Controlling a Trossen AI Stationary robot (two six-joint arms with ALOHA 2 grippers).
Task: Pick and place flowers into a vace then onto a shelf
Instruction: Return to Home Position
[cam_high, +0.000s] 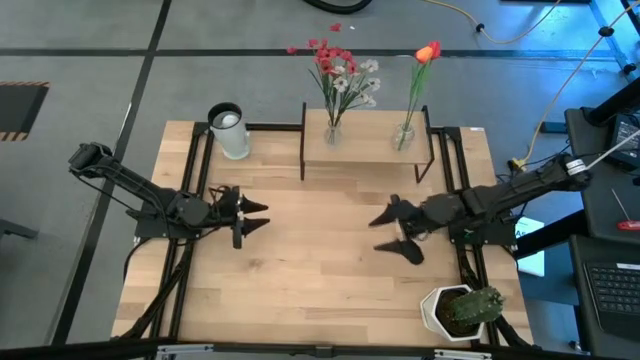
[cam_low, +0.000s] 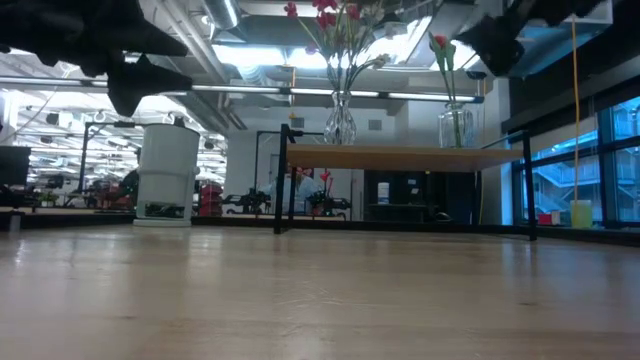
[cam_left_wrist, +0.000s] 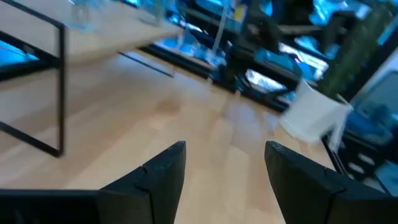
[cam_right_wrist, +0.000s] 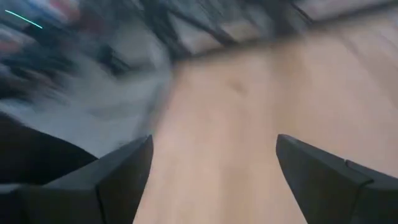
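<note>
Light-wood shelf (cam_high: 365, 150) with black legs carries 2 clear glass vases (cam_high: 332, 132) of flowers (cam_high: 340, 72)
Left gripper (cam_high: 262, 216) and right gripper (cam_high: 374, 233) hover open, both empty

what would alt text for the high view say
Two clear glass vases stand on a small light-wood shelf with black legs at the table's far edge: one holds red and white blossoms, the other an orange tulip. The left gripper and right gripper hover nearer, fingers open, empty.
</note>
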